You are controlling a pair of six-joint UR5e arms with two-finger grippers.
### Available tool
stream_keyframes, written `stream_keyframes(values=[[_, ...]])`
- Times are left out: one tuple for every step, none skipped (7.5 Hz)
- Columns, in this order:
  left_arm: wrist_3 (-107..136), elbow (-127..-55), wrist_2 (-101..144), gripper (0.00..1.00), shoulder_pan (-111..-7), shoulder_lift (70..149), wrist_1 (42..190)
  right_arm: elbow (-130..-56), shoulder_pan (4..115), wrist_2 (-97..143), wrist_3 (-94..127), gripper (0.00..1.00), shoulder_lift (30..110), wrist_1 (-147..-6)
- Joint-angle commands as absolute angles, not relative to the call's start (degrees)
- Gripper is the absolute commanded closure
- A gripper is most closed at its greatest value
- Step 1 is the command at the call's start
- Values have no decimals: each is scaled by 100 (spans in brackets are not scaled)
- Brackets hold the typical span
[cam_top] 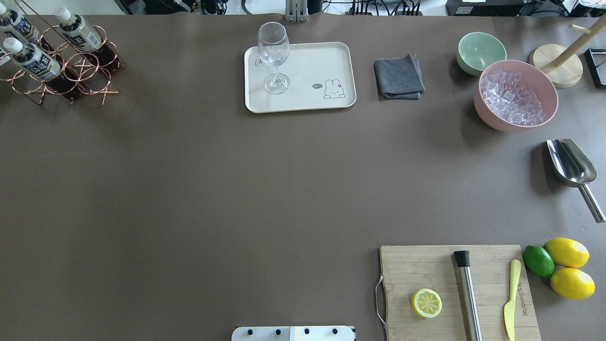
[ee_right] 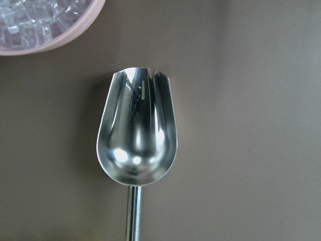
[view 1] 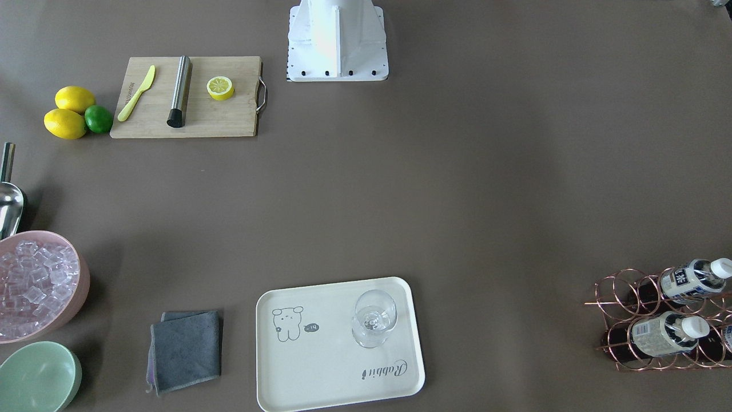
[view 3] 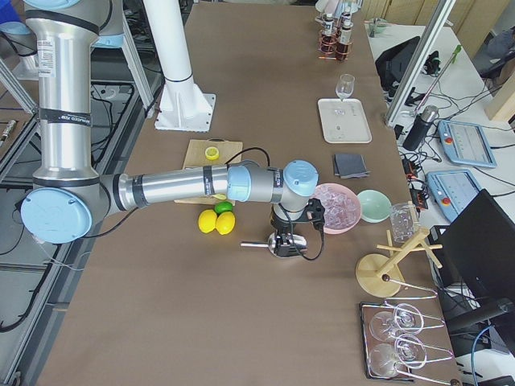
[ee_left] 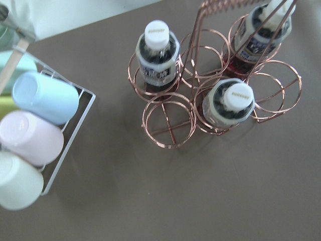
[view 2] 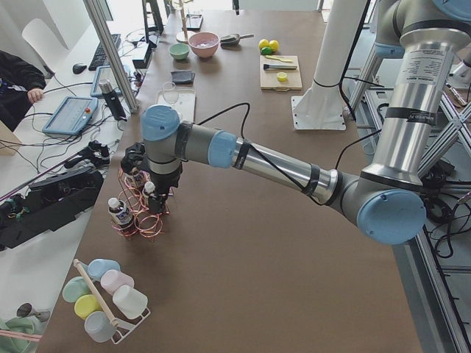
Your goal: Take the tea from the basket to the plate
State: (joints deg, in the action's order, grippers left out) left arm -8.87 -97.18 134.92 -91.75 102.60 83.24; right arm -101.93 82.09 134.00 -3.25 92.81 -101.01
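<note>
**Overhead view, L to R.** Basket (cam_top: 90, 76) at far-left corner holds 3 tea bottles (cam_top: 35, 61), upright in its rings. Plate (cam_top: 307, 66), well apart, bears 1 glass (cam_top: 273, 57). Then 1 grey cloth (cam_top: 398, 78), 1 green bowl (cam_top: 480, 49), 1 pink bowl (cam_top: 487, 113) w/ ice and 1 scoop (cam_top: 570, 163). Near edge: board (cam_top: 416, 270) w/ 1 half lemon (cam_top: 426, 303), 1 steel rod (cam_top: 468, 298) and 1 knife (cam_top: 511, 298); beside it 2 lemons (cam_top: 567, 252), 1 lime (cam_top: 538, 261).

"Rabbit" script (view 1: 386, 371) reads only in front-facing view; cap print too blurred to read.

Only left and L-wrist views show pastel cups (ee_left: 45, 98).

Only side views show the grippers: left gripper (view 2: 156, 197) over basket, right gripper (view 3: 284, 240) over scoop. Finger spread cannot be told for either.
</note>
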Motion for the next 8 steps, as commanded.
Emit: stream_keyframes(values=[[-2508, -8610, 13491, 2, -9132, 11482, 8305, -10195, 8209, 13403, -325, 0, 9281, -10099], [-3453, -8291, 13500, 2, -9132, 11835, 8323, -10187, 8209, 13403, -325, 0, 9281, -10090], [-4046, -8279, 13317, 2, -9132, 12030, 8323, -10187, 8209, 13403, -325, 0, 9281, -10099], [-4156, -8358, 12994, 2, -9123, 12102, 8332, -10187, 8209, 13403, -325, 0, 9281, -10099], [-4488, -8411, 12964, 2, -9062, 12111, 8376, -10187, 8209, 13403, -325, 0, 9281, -10099], [-4665, -8376, 12964, 2, -8792, 12111, 8385, -10187, 8209, 13412, -325, 0, 9281, -10099], [-4676, -8367, 12973, 2, -8754, 12111, 8402, -10195, 8200, 13412, -325, 0, 9281, -10090], [-4676, -8385, 12964, 2, -8658, 12111, 8420, -10187, 8200, 13412, -325, 0, 9281, -10090]])
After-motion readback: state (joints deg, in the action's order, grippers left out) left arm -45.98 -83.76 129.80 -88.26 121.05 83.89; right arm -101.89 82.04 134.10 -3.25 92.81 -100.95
